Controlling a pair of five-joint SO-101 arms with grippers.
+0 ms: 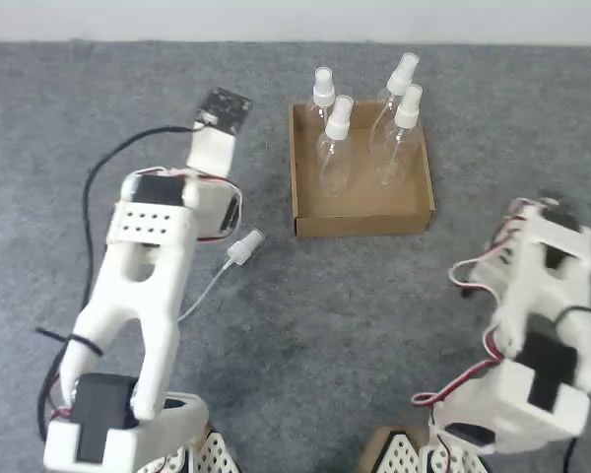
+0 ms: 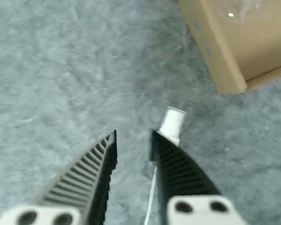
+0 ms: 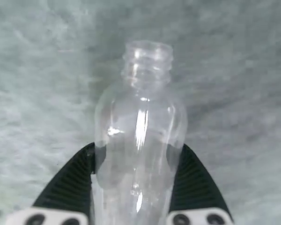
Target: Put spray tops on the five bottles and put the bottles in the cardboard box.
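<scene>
Left fingers (image 2: 175, 164) are apart but the top (image 2: 172, 123) sits off-centre, so closing could flick it away; right fingers (image 3: 70, 183) clamp the bottle (image 3: 140, 112).

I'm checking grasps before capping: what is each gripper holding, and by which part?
The right gripper holds the uncapped bottle by its body; the left gripper is open, holding nothing.
</scene>
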